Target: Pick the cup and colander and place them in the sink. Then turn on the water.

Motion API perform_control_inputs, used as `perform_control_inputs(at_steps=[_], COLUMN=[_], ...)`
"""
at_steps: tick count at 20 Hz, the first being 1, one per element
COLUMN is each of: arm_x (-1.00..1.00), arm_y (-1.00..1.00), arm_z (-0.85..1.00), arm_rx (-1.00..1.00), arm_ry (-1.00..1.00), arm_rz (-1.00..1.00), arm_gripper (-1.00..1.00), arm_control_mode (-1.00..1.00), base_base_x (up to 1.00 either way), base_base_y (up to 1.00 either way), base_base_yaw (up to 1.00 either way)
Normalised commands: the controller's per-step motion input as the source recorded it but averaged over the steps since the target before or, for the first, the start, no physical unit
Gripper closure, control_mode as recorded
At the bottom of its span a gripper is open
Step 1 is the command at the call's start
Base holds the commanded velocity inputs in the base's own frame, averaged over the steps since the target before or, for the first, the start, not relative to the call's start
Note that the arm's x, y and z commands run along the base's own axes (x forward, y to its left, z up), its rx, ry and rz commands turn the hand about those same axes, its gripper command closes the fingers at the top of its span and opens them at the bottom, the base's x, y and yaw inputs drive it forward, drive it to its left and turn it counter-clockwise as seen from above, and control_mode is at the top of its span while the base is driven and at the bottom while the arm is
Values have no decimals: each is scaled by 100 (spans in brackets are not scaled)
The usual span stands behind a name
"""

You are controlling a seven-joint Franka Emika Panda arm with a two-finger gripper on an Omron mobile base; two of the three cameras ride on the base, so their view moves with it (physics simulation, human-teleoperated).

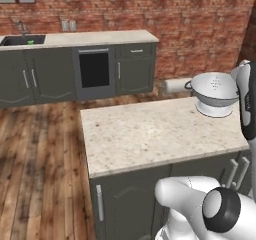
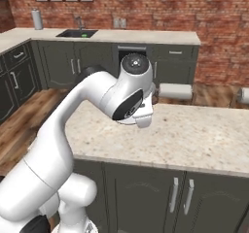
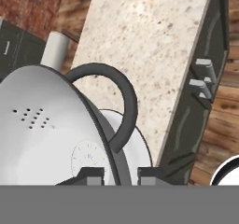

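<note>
The white-grey perforated colander (image 1: 216, 90) is over the far right corner of the island counter (image 1: 150, 134). I cannot tell whether its ring foot touches the top. In the hand view the colander (image 3: 42, 125) is very close, with its dark side handle (image 3: 122, 101) curving up. My gripper (image 3: 119, 174) is open around the colander's rim, one fingertip on each side of it. The small green cup (image 1: 31, 42) lies in the dark sink (image 1: 15, 40) on the far wall counter, also seen as the cup (image 2: 84, 35) in the sink (image 2: 73, 33). No water runs from the faucet (image 2: 79, 21).
A stool stands beyond the island's back edge. A paper towel roll (image 2: 36, 18) stands on the far counter left of the sink. Open wooden floor (image 1: 40, 149) separates the island from the wall cabinets. My arm (image 2: 112, 96) arches over the island.
</note>
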Motion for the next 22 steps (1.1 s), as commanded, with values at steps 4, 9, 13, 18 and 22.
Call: perform_control_inputs(at_steps=[4,9,13,18,22], arm_x=[0,0,0,0,0], arm_y=[0,0,0,0,0], arm_z=[0,0,0,0,0], arm_rx=[0,0,0,0,0], arm_ry=[0,0,0,0,0], arm_rz=[0,0,0,0,0], arm_gripper=[100,100,100,100,100], arm_control_mode=[100,100,100,100,100], base_base_x=[-34,-28,-20,-3,0], base_base_y=[77,88,92,91,86], base_base_yaw=[0,0,0,0,0])
